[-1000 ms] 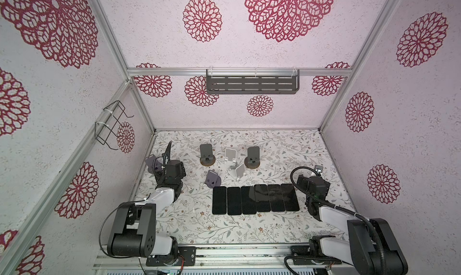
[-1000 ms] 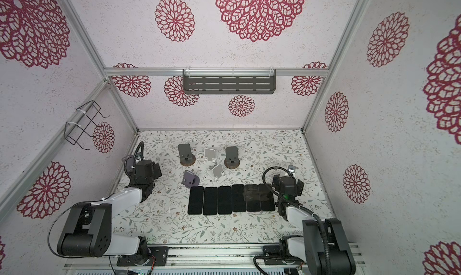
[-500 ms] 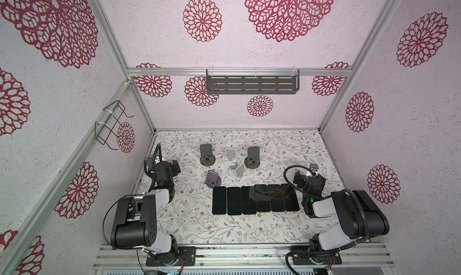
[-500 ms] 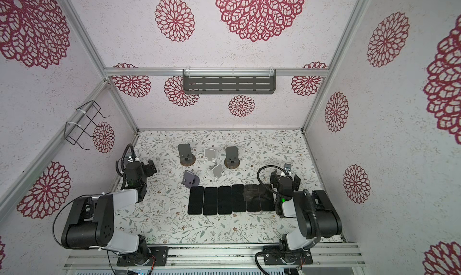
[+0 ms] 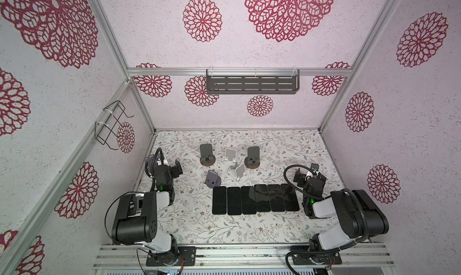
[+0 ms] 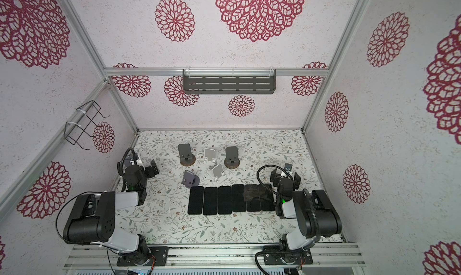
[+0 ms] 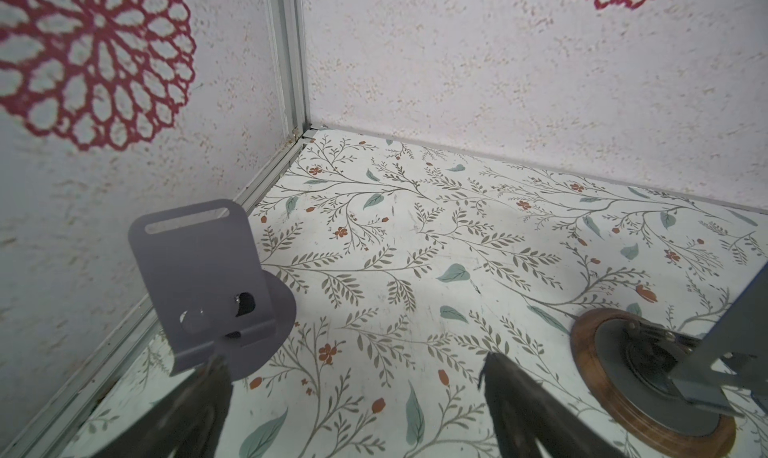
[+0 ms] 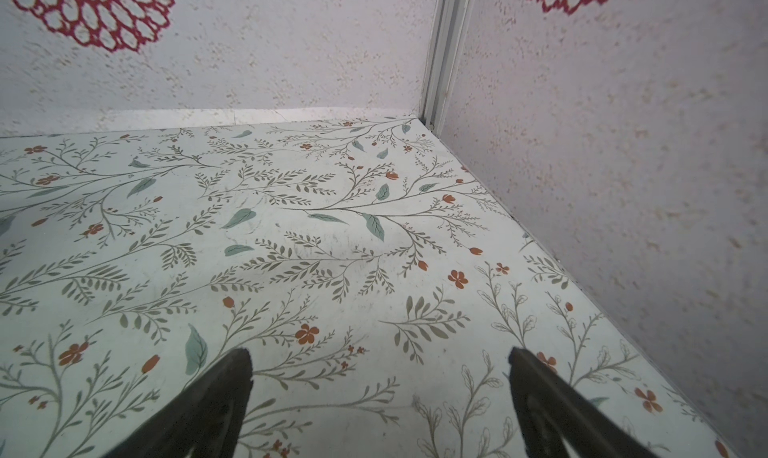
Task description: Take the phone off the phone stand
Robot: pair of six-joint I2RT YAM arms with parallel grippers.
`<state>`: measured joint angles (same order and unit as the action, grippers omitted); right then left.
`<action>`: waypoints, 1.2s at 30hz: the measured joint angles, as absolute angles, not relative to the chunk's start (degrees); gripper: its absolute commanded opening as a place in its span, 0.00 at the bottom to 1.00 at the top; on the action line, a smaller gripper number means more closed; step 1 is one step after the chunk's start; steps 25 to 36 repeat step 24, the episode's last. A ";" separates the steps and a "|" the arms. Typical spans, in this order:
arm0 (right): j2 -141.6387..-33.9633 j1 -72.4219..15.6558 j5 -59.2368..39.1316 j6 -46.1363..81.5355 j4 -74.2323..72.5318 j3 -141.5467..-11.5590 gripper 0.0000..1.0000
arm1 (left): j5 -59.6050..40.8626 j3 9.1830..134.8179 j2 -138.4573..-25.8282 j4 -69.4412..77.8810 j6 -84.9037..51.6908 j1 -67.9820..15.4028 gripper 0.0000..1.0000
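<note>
Several black phones [image 5: 255,199] [image 6: 230,199] lie flat in a row on the floral table. Behind them stand empty phone stands: two grey ones on wooden bases [image 5: 207,156] [image 5: 252,157], two white ones [image 5: 230,156] [image 5: 240,172] and a purple one [image 5: 212,179]. No stand in view carries a phone. My left gripper [image 5: 164,164] [image 6: 141,165] [image 7: 357,373] is open at the left edge, with another purple stand [image 7: 199,269] just beyond one finger. My right gripper [image 5: 310,175] [image 6: 285,176] [image 8: 380,360] is open over bare table by the right end of the row.
Walls close the table on three sides. A dark shelf [image 5: 252,84] hangs on the back wall and a wire rack [image 5: 112,124] on the left wall. Both arms sit folded near the front rail [image 5: 239,255]. A wood-based stand [image 7: 648,373] is beside my left gripper.
Both grippers have moved only a little and have turned to face the back wall. Both stayed open. The phones and stands have not moved.
</note>
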<state>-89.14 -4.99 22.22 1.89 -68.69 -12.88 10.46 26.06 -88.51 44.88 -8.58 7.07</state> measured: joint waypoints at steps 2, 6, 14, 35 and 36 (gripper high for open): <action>-89.14 -4.99 22.22 1.89 -68.75 -12.86 0.99 | 10.31 26.06 -88.51 45.12 -8.56 7.07 0.97; -89.14 -4.99 22.22 1.87 -68.75 -12.88 0.99 | 10.02 26.06 -88.51 45.41 -8.56 7.07 0.97; -89.14 -4.99 22.22 1.87 -68.75 -12.86 0.99 | 9.89 26.06 -88.51 45.58 -8.56 7.07 0.97; -89.14 -4.99 22.22 1.89 -68.75 -12.88 0.99 | 9.87 26.06 -88.51 45.58 -8.56 7.07 0.97; -89.14 -4.99 22.22 1.89 -68.75 -12.88 0.99 | 9.87 26.06 -88.51 45.58 -8.56 7.07 0.97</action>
